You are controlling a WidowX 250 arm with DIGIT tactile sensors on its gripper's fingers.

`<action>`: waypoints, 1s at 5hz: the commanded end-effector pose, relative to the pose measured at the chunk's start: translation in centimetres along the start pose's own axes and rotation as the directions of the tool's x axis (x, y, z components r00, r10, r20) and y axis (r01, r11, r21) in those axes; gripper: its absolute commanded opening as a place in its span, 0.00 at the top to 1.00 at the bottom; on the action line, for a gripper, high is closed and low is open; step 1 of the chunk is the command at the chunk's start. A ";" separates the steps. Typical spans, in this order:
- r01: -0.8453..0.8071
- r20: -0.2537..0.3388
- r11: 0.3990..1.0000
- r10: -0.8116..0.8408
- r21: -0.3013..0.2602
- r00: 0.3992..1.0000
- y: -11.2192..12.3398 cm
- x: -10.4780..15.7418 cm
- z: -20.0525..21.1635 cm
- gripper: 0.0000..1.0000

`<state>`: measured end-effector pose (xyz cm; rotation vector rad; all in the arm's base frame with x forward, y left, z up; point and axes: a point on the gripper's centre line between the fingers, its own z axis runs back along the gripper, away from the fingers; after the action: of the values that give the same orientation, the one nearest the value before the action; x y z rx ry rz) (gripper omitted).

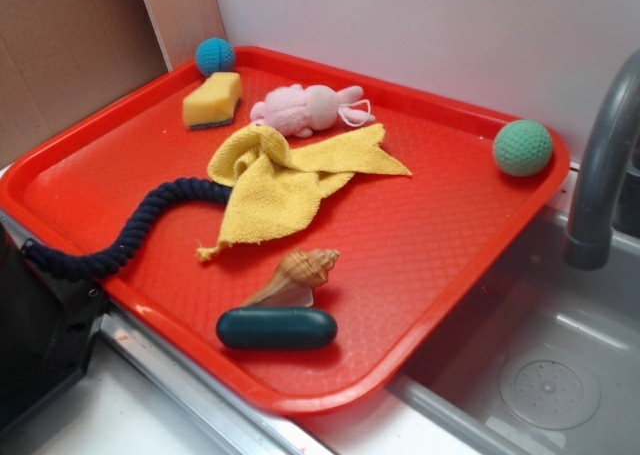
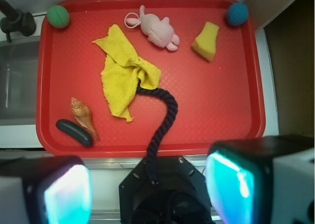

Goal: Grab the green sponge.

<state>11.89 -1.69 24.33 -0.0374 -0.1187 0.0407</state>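
The green sponge (image 1: 212, 100) is a yellow foam block with a thin dark green layer on its underside. It lies at the far left corner of the red tray (image 1: 450, 265). In the wrist view the sponge (image 2: 206, 41) sits at the upper right of the tray (image 2: 221, 111). My gripper (image 2: 147, 189) is open and empty, with its two teal-padded fingers (image 2: 66, 194) wide apart. It hangs high over the robot base, off the near edge of the tray and far from the sponge. The gripper does not show in the exterior view.
On the tray are a blue ball (image 1: 214, 55) beside the sponge, a pink plush bunny (image 1: 305, 108), a yellow cloth (image 1: 280, 180), a navy rope (image 1: 140, 225), a shell (image 1: 295, 273), a dark teal bar (image 1: 277, 328) and a light green ball (image 1: 522, 147). A faucet (image 1: 605, 165) and sink (image 1: 540, 375) are at the right.
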 end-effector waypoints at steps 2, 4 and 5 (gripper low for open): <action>-0.188 -0.028 0.977 0.192 0.104 0.981 3.6 3.5 -4.9 0.00; -0.356 0.118 0.934 0.349 0.040 0.930 9.3 12.7 -12.7 0.00; -0.354 0.087 0.934 0.349 0.049 0.933 10.8 14.5 -17.1 0.00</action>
<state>27.13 7.85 6.83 -0.0084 -0.1235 0.3922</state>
